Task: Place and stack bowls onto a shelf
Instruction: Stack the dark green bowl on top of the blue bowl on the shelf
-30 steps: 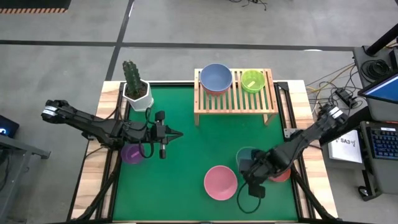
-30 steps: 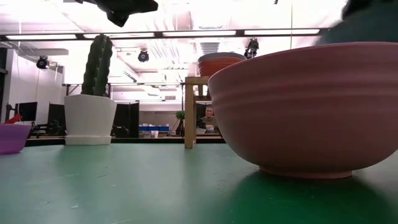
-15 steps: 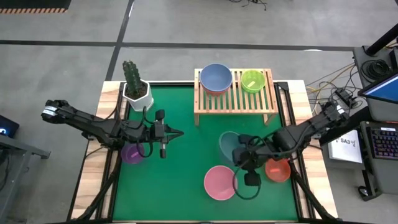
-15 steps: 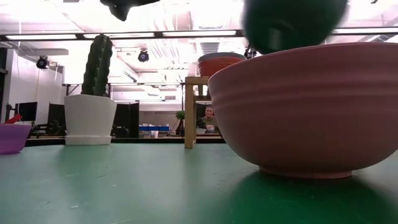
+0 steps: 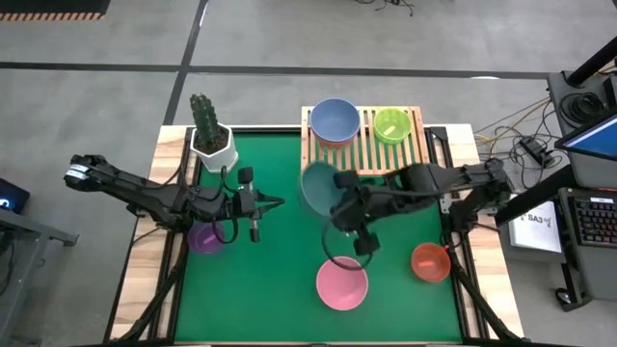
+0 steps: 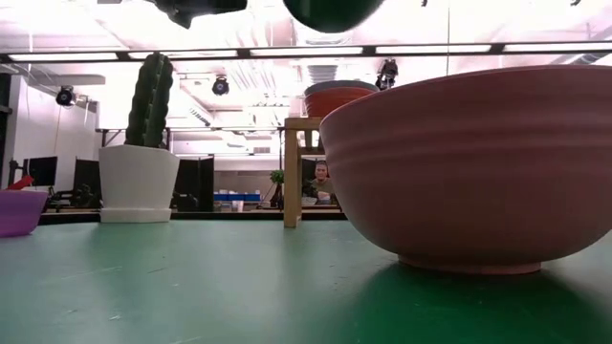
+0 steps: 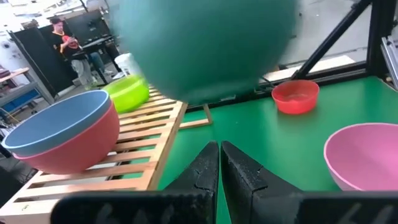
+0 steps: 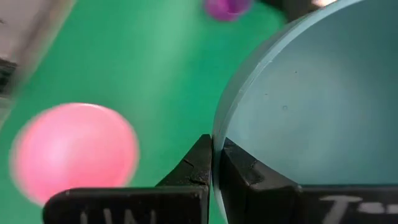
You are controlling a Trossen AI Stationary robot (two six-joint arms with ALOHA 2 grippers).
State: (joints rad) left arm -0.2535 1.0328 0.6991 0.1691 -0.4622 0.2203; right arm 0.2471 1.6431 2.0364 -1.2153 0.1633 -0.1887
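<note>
- We see the right arm stretched from the right edge of the high view toward the centre, low and nearly horizontal, with its elbow near the right end of the shelf (image 5: 364,154).
- The right gripper (image 5: 339,183) sits just right of centre in the high view and pinches the rim of the teal bowl (image 5: 320,187); in its wrist view the two fingers (image 8: 198,163) close on the bowl's thin edge.
- The teal bowl hangs above the mat (image 5: 280,270), just below and left of the shelf in the high view, and it shows at the top centre of the low view.
- The left arm reaches from the left edge of the high view to the left centre, and the left gripper (image 5: 270,204) hovers there with its fingers pressed together and nothing between them.
- On the shelf, at the upper centre, stands a blue bowl (image 5: 335,120) nested in a red-pink bowl (image 7: 81,146), and a green bowl (image 5: 392,124) stands to its right.
- A pink bowl (image 5: 342,282) rests on the mat at the lower centre, a red-orange bowl (image 5: 430,261) at the lower right, and a purple bowl (image 5: 204,238) under the left arm.
- A cactus (image 5: 204,116) in a white pot (image 5: 214,149) stands at the mat's upper left corner.
- The mat is green and lies on a wooden table (image 5: 145,280); grey floor surrounds it.
- In the low view we see ceiling lights and a person (image 6: 321,182) far behind the shelf.
</note>
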